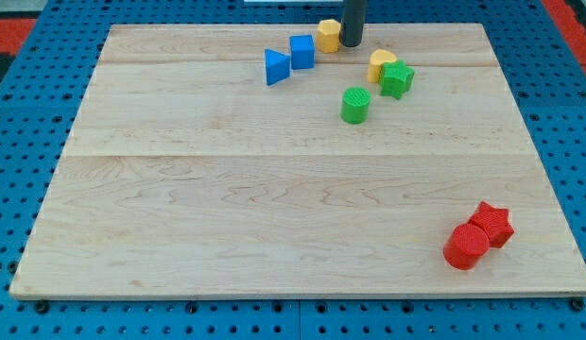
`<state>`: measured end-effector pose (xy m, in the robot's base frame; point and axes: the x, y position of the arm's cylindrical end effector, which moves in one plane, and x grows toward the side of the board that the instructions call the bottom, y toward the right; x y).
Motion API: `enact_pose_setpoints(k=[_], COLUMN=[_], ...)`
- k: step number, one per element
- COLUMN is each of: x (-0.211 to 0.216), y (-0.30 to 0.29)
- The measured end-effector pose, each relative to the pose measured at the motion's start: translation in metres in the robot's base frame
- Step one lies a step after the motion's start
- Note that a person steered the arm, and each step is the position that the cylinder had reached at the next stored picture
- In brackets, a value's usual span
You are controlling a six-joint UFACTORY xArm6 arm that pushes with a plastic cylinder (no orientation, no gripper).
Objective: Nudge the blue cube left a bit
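Observation:
The blue cube [302, 51] sits near the view's top, a little left of centre. A blue triangular block [276, 67] lies just to its lower left, close beside it. A yellow block [328, 35] lies just right of the cube, up against the rod. My tip [352, 43] rests on the board at the yellow block's right side, to the right of the blue cube with the yellow block between them.
A second yellow block [381, 64] and a green star-like block [398, 79] touch each other right of the tip. A green cylinder [355, 105] stands below them. A red cylinder [465, 247] and a red star block [492, 224] sit at the bottom right.

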<state>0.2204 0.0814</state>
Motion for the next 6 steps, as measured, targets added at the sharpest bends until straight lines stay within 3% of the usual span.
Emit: enact_pose_setpoints(k=[3,5,6], x=[-0.014,0.051,0.055], y=[-0.04,-0.004,-0.046])
